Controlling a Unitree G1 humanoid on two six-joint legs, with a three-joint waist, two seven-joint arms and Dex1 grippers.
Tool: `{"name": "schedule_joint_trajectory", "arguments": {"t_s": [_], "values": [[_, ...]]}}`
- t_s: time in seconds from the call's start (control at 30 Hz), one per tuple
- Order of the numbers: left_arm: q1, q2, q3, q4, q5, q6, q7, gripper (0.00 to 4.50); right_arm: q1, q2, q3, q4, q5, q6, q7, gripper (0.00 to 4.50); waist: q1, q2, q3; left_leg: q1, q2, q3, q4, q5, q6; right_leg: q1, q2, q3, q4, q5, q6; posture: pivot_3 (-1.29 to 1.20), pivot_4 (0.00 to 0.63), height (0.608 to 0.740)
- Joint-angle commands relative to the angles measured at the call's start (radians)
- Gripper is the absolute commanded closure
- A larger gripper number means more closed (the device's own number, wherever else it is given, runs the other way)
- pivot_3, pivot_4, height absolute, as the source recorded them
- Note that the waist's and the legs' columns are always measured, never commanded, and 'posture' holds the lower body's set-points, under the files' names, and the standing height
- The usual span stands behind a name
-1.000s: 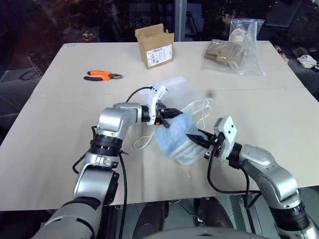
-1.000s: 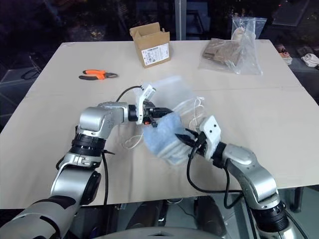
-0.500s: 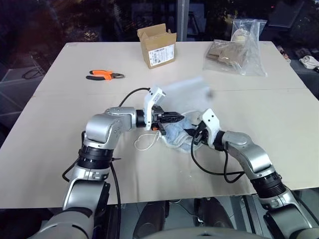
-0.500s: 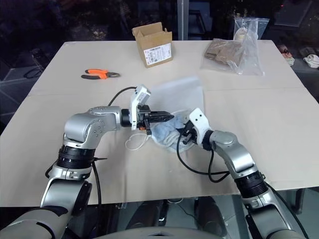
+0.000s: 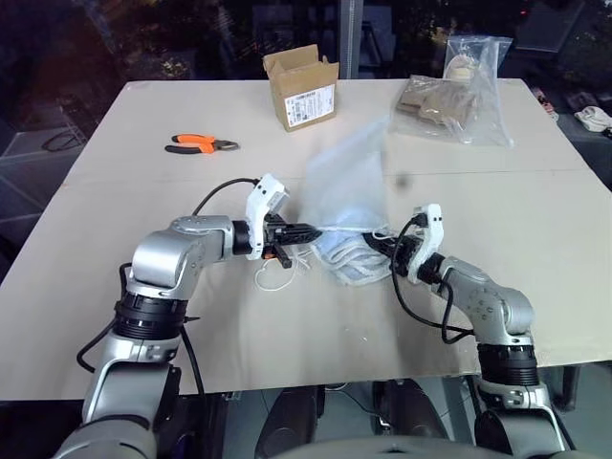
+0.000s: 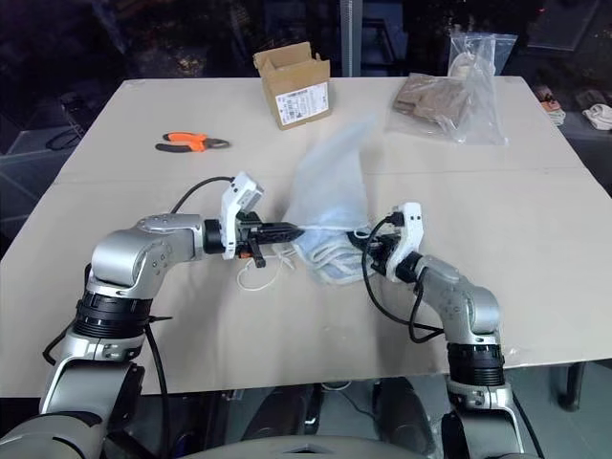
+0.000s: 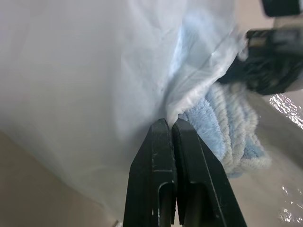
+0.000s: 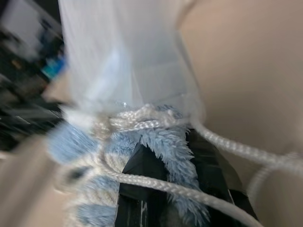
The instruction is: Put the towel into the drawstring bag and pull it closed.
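The table [image 5: 115,316] carried everything, with both arms meeting near its middle. The drawstring bag [image 5: 346,182] stood up from between the two grippers, its thin white fabric rising away from the fingertips toward the far side of the table. The towel [image 5: 356,264] lay bunched at the bag's lower end, directly between the two sets of fingers and partly wrapped by the fabric; how far inside it sat could not be told. The left gripper [image 5: 308,229] had its fingers [image 7: 163,156] pressed together, pinching the edge of the bag's fabric, with the towel's blue pile just beside the tips. The right gripper [image 5: 385,245] had its fingers [image 8: 142,179] nearly closed on a tuft of the towel, a white cord [image 8: 227,146] crossing over them. A loose cord loop [image 5: 273,277] lay on the table below the left fingertips. Well beyond the fingers stood a cardboard box [image 5: 302,88], a clear plastic bag [image 5: 449,96] and orange pliers [image 5: 199,144].
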Motion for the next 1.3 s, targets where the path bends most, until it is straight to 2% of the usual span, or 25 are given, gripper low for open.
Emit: {"name": "schedule_joint_trajectory", "arguments": {"t_s": [0.03, 0.23, 0.33, 0.43, 0.5, 0.63, 0.7, 0.83, 0.87, 0.9, 1.03, 1.07, 1.2, 1.3], "values": [[-0.047, -0.013, 0.01, -0.049, -0.062, 0.064, 0.0, 4.47, -0.045, 0.026, -0.044, -0.034, 0.076, 0.003, -0.036, 4.5, -0.001, 0.0, 0.0, 0.0, 0.0, 0.0, 0.0, 0.0, 0.0, 0.0, 0.0, 0.0, 0.0, 0.0, 0.0, 0.0, 0.15, 0.74], [-0.165, -0.128, 0.096, -0.111, -0.228, 0.3, 0.09, 4.47, -0.084, 0.085, -0.052, -0.082, 0.137, 0.026, -0.119, 4.5, -0.001, 0.0, 0.0, -0.001, 0.0, 0.0, 0.0, 0.0, 0.0, 0.0, 0.0, 0.0, 0.0, 0.0, 0.0, 0.0, 0.15, 0.74], [-0.224, -0.138, 0.149, -0.075, -0.253, 0.355, 0.142, 4.47, -0.048, 0.062, -0.111, -0.158, 0.212, 0.056, -0.157, 4.5, -0.003, 0.0, 0.0, -0.001, 0.0, 0.0, 0.0, 0.0, 0.0, -0.001, 0.0, 0.0, 0.001, 0.0, 0.0, 0.0, 0.15, 0.74], [-0.217, -0.104, 0.123, -0.072, -0.252, 0.361, 0.143, 4.47, -0.023, 0.052, -0.183, -0.198, 0.32, 0.072, -0.204, 4.5, -0.004, 0.0, 0.0, 0.0, 0.0, 0.001, -0.001, 0.0, 0.0, -0.001, 0.0, 0.001, 0.001, 0.0, 0.0, 0.0, 0.15, 0.74], [-0.194, -0.121, 0.109, -0.093, -0.272, 0.38, 0.152, 4.47, -0.02, 0.057, -0.196, -0.189, 0.358, 0.065, -0.227, 4.5, -0.005, 0.001, 0.0, 0.0, 0.0, 0.002, -0.001, 0.0, 0.0, -0.001, 0.0, 0.002, 0.001, 0.0, 0.0, 0.0, 0.15, 0.74], [-0.192, -0.226, 0.123, -0.09, -0.298, 0.4, 0.218, 4.47, -0.037, 0.09, -0.109, -0.133, 0.291, 0.013, -0.229, 4.5, -0.003, 0.0, 0.0, 0.0, 0.0, 0.002, -0.001, 0.0, 0.0, -0.002, 0.001, 0.002, 0.002, 0.0, 0.0, 0.0, 0.15, 0.74], [-0.182, -0.269, 0.12, -0.09, -0.302, 0.395, 0.242, 4.47, -0.048, 0.119, -0.035, -0.068, 0.208, -0.055, -0.215, 4.5, -0.006, 0.0, 0.0, 0.0, 0.0, 0.002, -0.001, 0.0, 0.0, -0.002, 0.001, 0.002, 0.002, 0.0, 0.0, 0.0, 0.15, 0.74], [-0.151, -0.258, 0.101, -0.076, -0.273, 0.357, 0.252, 4.47, -0.039, 0.136, 0.031, 0.017, 0.105, -0.172, -0.186, 4.5, -0.009, 0.0, 0.0, 0.001, 0.0, 0.004, -0.001, 0.0, 0.0, -0.003, 0.001, 0.004, 0.004, 0.0, 0.0, 0.0, 0.15, 0.74], [-0.142, -0.245, 0.095, -0.068, -0.261, 0.341, 0.249, 4.5, -0.024, 0.131, 0.035, 0.01, 0.107, -0.182, -0.17, 3.58, -0.009, 0.0, 0.0, 0.001, 0.0, 0.004, -0.001, 0.0, 0.0, -0.003, 0.001, 0.004, 0.004, 0.0, 0.0, 0.0, 0.15, 0.74], [-0.136, -0.235, 0.094, -0.059, -0.256, 0.331, 0.25, 4.5, -0.009, 0.127, 0.037, -0.001, 0.11, -0.186, -0.16, 3.26, -0.009, 0.0, 0.0, 0.001, 0.0, 0.004, -0.001, 0.0, 0.0, -0.003, 0.001, 0.004, 0.005, 0.0, 0.0, 0.0, 0.15, 0.74], [-0.128, -0.2, 0.082, -0.015, -0.23, 0.282, 0.249, 4.5, 0.07, 0.054, 0.07, -0.092, 0.061, -0.165, -0.18, 1.42, 0.001, 0.0, 0.0, 0.0, 0.0, 0.004, -0.001, 0.0, 0.0, -0.003, 0.0, 0.004, 0.004, 0.0, 0.0, 0.0, 0.15, 0.74], [-0.134, -0.199, 0.085, -0.002, -0.225, 0.275, 0.255, 4.5, 0.095, 0.021, 0.087, -0.128, 0.053, -0.152, -0.171, 1.15, 0.001, 0.0, 0.0, 0.0, -0.001, 0.004, -0.001, 0.0, 0.0, -0.003, 0.0, 0.004, 0.003, 0.0, 0.0, 0.0, 0.15, 0.74], [-0.168, -0.198, 0.085, 0.041, -0.219, 0.264, 0.255, 4.5, 0.168, -0.107, 0.146, -0.249, 0.018, -0.111, -0.153, 1.15, 0.0, 0.0, 0.0, 0.0, -0.001, 0.004, -0.001, 0.0, 0.0, -0.003, 0.0, 0.004, 0.003, 0.0, 0.0, 0.0, 0.15, 0.74], [-0.191, -0.201, 0.074, 0.066, -0.224, 0.264, 0.236, 4.5, 0.177, -0.142, 0.197, -0.251, -0.021, -0.11, -0.159, 1.15, -0.002, 0.0, 0.0, 0.0, -0.001, 0.004, -0.001, 0.0, 0.0, -0.003, 0.0, 0.004, 0.003, 0.0, 0.0, 0.0, 0.15, 0.74]]}}
